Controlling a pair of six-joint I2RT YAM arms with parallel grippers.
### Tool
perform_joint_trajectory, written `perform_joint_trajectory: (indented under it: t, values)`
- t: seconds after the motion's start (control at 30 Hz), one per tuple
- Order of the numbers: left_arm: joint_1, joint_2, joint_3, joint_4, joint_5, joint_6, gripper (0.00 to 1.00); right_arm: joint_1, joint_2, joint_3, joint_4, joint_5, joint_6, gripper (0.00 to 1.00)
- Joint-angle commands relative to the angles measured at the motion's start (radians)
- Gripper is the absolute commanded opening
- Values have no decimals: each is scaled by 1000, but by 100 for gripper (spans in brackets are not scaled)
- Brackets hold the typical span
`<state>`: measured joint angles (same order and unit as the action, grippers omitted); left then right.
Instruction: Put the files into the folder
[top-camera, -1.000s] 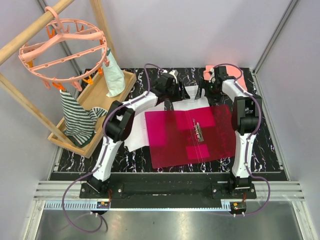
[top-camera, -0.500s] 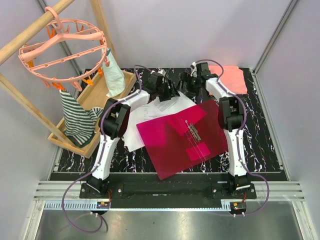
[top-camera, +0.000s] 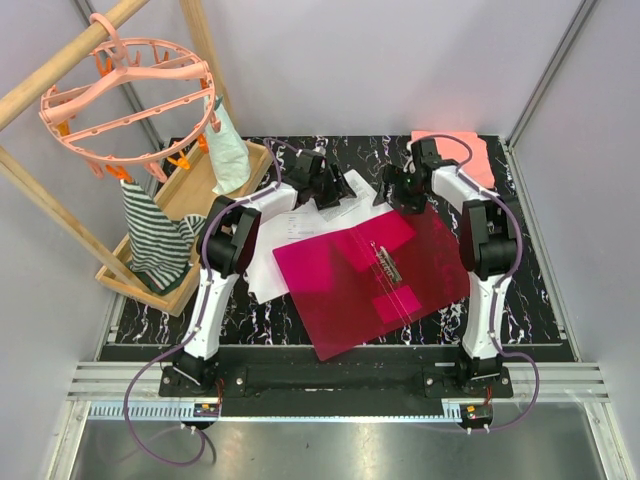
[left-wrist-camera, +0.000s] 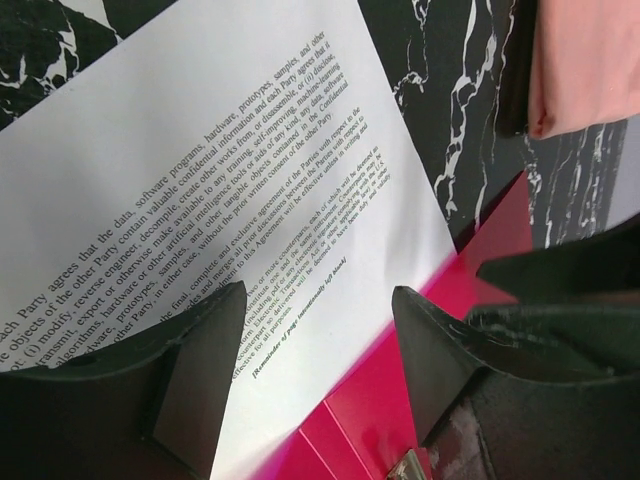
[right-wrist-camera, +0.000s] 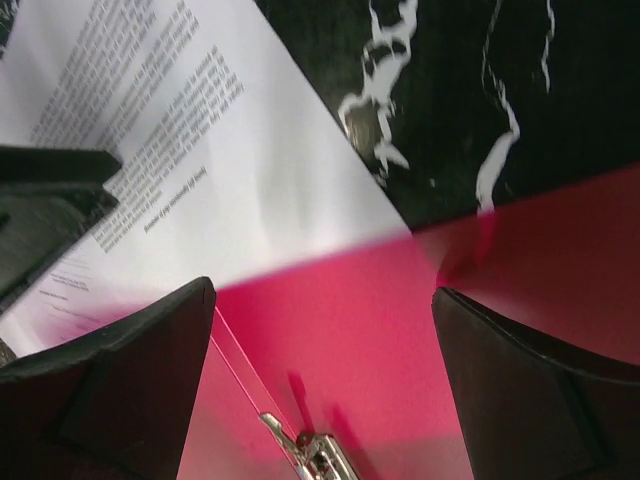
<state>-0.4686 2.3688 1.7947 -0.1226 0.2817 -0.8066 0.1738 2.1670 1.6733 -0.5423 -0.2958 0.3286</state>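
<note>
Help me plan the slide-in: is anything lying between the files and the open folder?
Nothing visible. The files meet the folder directly at its far edge, and its inside lies bare apart from the clip.

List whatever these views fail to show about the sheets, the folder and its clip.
Sheet count: top view, the files overlap and the left arm covers part of them.
Printed text: too small in the top view, blurred in the right wrist view.
Clip of the folder: right wrist view, cut off by the bottom edge.
Pink cloth: top view, partly behind the right arm.
</note>
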Motion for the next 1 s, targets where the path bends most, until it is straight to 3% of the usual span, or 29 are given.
perform_joint_trajectory:
  t: [0.0, 0.23, 0.4, 0.53, 0.63, 0.77, 0.97]
  values:
    - [8, 55, 2, 5, 1, -60, 67, 6, -116, -105, 36, 47, 23, 100]
    - [44, 81, -4, 60, 63, -126, 67, -91, -179, -329, 76, 70, 148, 100]
    - [54, 99, 15, 89, 100, -132, 67, -224, -237, -489, 107, 23, 202, 100]
    - [56, 139, 63, 93, 148, -128, 67, -231, -329, -578, 116, 32, 136, 100]
    - [56, 150, 75, 100, 168, -115, 67, -139, -392, -549, 107, 18, 37, 100]
    - [64, 153, 74, 118, 218, -95, 67, 36, -446, -503, 12, 147, -57, 100]
    - [67, 171, 80, 152, 281, -98, 67, 193, -362, -422, -120, 352, -92, 99]
